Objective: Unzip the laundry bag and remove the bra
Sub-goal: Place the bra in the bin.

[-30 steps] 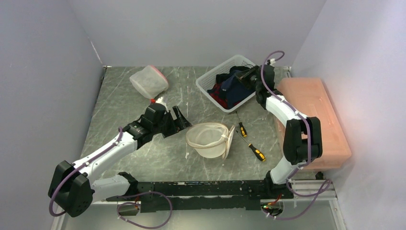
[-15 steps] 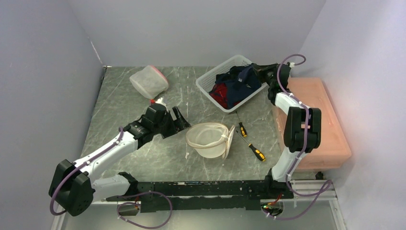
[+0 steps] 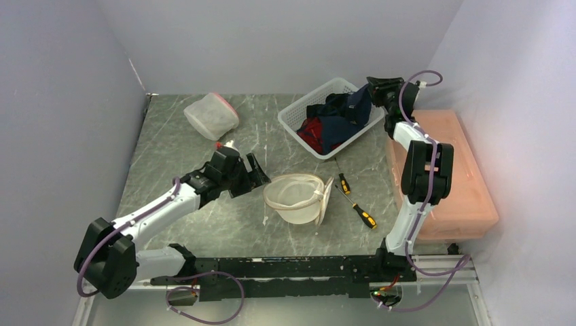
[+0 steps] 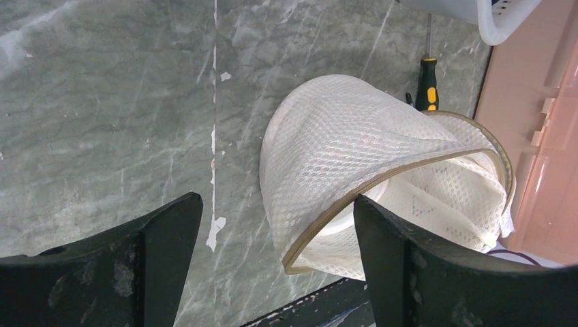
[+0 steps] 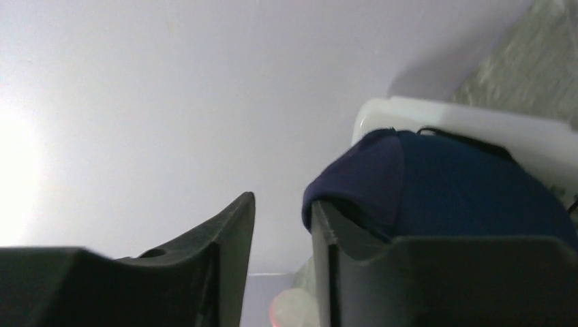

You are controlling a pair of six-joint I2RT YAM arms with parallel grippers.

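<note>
The left hand (image 3: pixel 257 173) hangs left of centre in the overhead view, its fingers spread wide and holding nothing. In its wrist view the laundry bag (image 4: pixel 341 150) shows beyond the gap between them.

The laundry bag (image 3: pixel 297 197) lies at the centre of the grey marbled surface (image 3: pixel 176 149), white mesh with its tan-edged mouth gaping. Bare surface surrounds it on the left and above. On its right, two yellow-and-black screwdrivers (image 3: pixel 344 183) (image 3: pixel 363 215) lie close by, the upper one just beside the bag's rim. Beyond them the pink box (image 3: pixel 441 170) fills the right edge against the wall.

The right hand (image 3: pixel 375 88) is at the upper right, over the far corner of the white basket (image 3: pixel 309 95), tight to the back wall. The bra (image 3: pixel 350 112), navy, drapes over the basket's right rim just below that hand, with red cloth (image 3: pixel 314 129) lower left of it in the basket.

In the right wrist view the hand (image 5: pixel 281 204) shows a narrow slit between its fingers, with mostly pale wall seen through it. The bra (image 5: pixel 436 184) bulges over the outer side of the right-hand finger, above the basket rim (image 5: pixel 409 116). The finger hides whether any cloth is caught lower down.

A clouded tub (image 3: pixel 212 115) with a reddish lid lies at the upper left. A small red-and-white item just above the left hand is too small to make out. The left wrist view cuts off the basket and one screwdriver (image 4: pixel 427 82) at the top.
</note>
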